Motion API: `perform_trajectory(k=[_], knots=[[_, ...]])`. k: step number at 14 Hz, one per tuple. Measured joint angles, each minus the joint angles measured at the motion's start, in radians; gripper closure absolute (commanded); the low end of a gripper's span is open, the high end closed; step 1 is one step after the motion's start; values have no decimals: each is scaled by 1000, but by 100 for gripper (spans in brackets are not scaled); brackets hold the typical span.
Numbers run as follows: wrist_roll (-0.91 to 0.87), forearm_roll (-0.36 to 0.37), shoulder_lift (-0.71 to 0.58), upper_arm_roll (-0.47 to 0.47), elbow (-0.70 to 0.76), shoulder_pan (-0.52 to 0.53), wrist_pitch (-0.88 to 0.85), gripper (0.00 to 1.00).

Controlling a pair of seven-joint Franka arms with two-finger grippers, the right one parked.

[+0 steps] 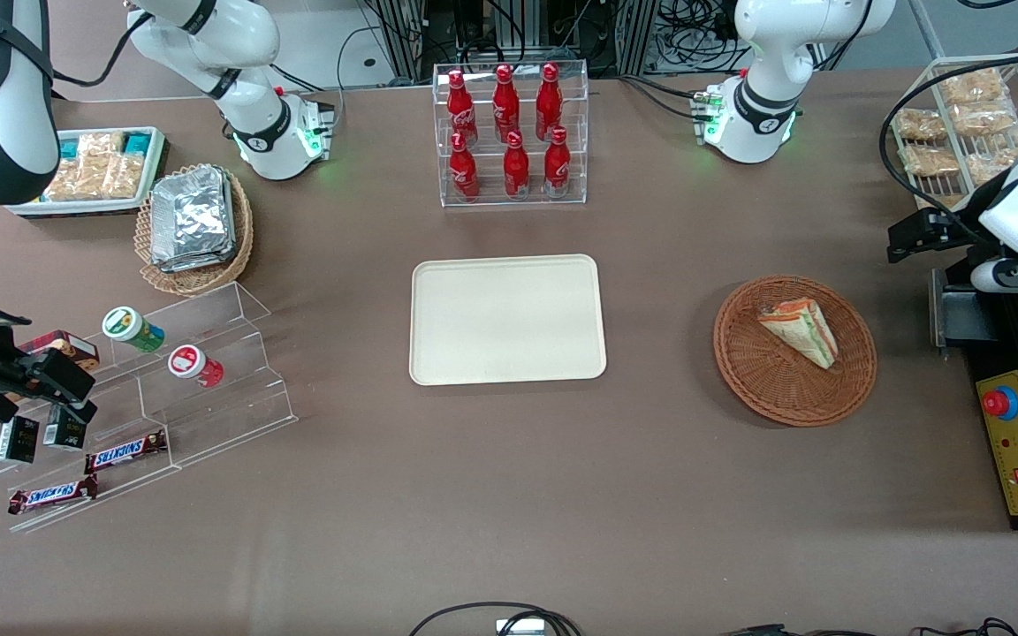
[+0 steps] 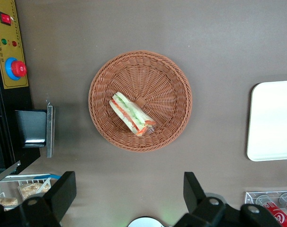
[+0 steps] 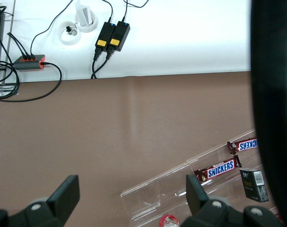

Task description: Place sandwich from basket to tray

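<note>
The sandwich (image 1: 800,331) lies flat in the reddish-brown wicker basket (image 1: 774,389), off-centre toward the rim nearest the working arm's end of the table, its wedge running from about ten o'clock to four o'clock in the front view. In the left wrist view the sandwich (image 2: 131,114) shows its orange, green and white layers, with bare weave of the basket (image 2: 165,80) open on all sides of it, so no edge of the wedge touches the rim.

The cream tray (image 1: 507,319) sits at the middle of the table, flat and bare, well apart from the basket; a wide strip of brown tabletop (image 1: 659,459) lies between them with nothing on it. The tray's rounded rim is low.

The left gripper (image 2: 129,196) hangs high above the table, off the basket's edge rather than over the sandwich, its two black fingers (image 2: 63,194) spread wide with nothing between them. In the front view it shows at about two o'clock from the basket, near the black control box with the red button (image 1: 1001,403).

An acrylic rack of red cola bottles (image 1: 509,132) stands farther from the front camera than the tray, clear of the path between basket and tray.
</note>
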Motion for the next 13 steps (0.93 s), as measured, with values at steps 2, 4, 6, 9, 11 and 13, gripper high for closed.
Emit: perform_trajectory(k=[2, 4, 6, 9, 11, 13], knots=[[0, 0, 0, 0, 0, 0, -10, 0], [0, 0, 0, 0, 0, 1, -14, 0], [0, 1, 1, 0, -2, 4, -18, 0], [-11, 1, 2, 0, -52, 9, -15, 0], [-42, 1, 2, 0, -108, 11, 14, 0], [-68, 1, -11, 2, -194, 15, 93, 0]])
